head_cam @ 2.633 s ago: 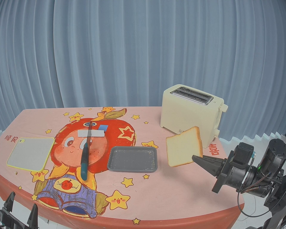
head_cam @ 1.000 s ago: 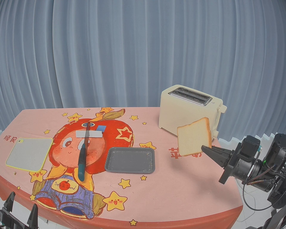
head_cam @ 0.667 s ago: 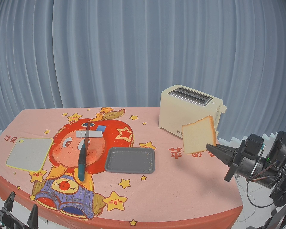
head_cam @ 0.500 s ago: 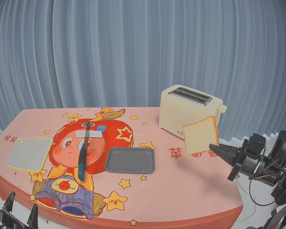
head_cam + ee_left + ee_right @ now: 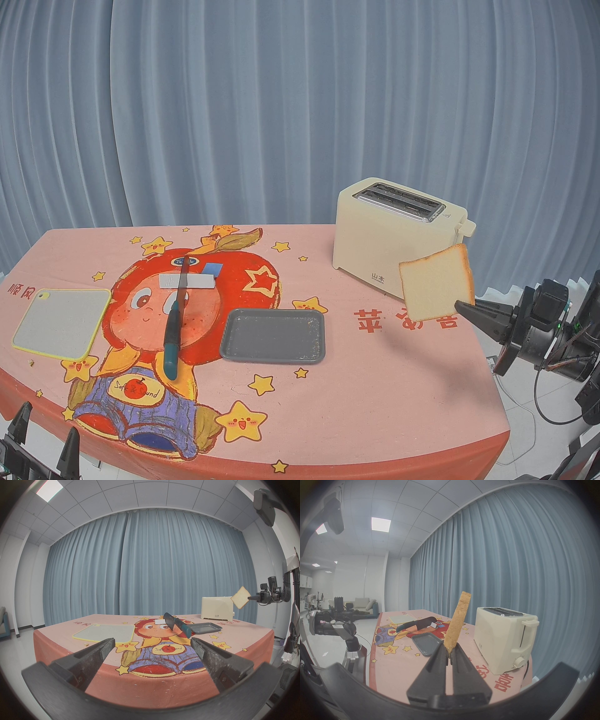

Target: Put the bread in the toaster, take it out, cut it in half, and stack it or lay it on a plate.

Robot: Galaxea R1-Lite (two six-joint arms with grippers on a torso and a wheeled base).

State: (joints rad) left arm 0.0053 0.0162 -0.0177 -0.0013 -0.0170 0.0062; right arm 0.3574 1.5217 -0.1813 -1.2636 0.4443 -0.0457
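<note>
A slice of bread [image 5: 437,282] hangs in the air in front of the cream toaster [image 5: 392,234], held by a lower corner in my right gripper [image 5: 462,305], which is shut on it. The right wrist view shows the bread [image 5: 457,620] edge-on, rising from the pinched fingertips [image 5: 449,650], with the toaster [image 5: 504,638] beside it. The toaster's two top slots hold nothing. My left gripper [image 5: 44,432] stands open in front of the table's front left edge; its own view shows wide-apart fingers [image 5: 90,657]. A grey plate [image 5: 274,335] lies mid-table.
A teal-handled knife [image 5: 174,322] rests on a small holder left of the plate. A grey cutting board with a yellow rim [image 5: 57,321] lies at the far left. The table's right edge runs under the right arm.
The right gripper has carried the bread up and to the right, from low over the table to beside the toaster's front right corner. The head camera shifted slightly after the earliest frame.
</note>
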